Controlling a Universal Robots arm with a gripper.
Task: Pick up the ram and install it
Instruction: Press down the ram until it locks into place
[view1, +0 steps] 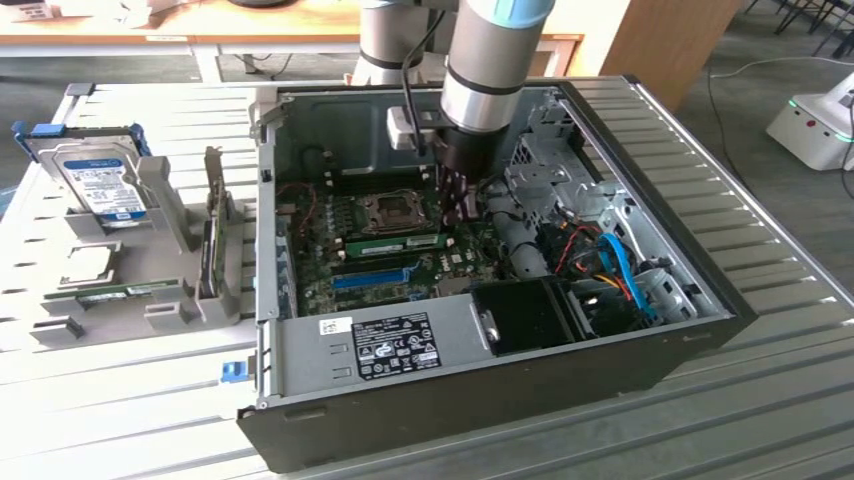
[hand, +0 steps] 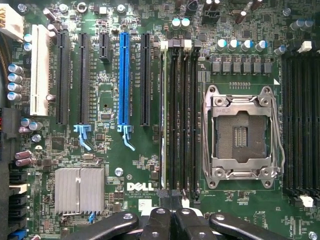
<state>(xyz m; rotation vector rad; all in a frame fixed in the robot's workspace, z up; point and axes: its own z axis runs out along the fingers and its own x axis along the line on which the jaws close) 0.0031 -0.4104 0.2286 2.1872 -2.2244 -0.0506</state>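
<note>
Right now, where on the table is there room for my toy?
Two bare patches of slatted table: the near corner bordered by the grey holder and the computer case, and the strip on the exterior view's right of the case. Inside the case is crowded, with the arm in it.

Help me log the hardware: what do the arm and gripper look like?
The arm is a silver-grey tube with a light blue ring and a black wrist section. A small white box sits on its side, with a black cable running up. The gripper has black linked fingers with round silver pins.
</note>
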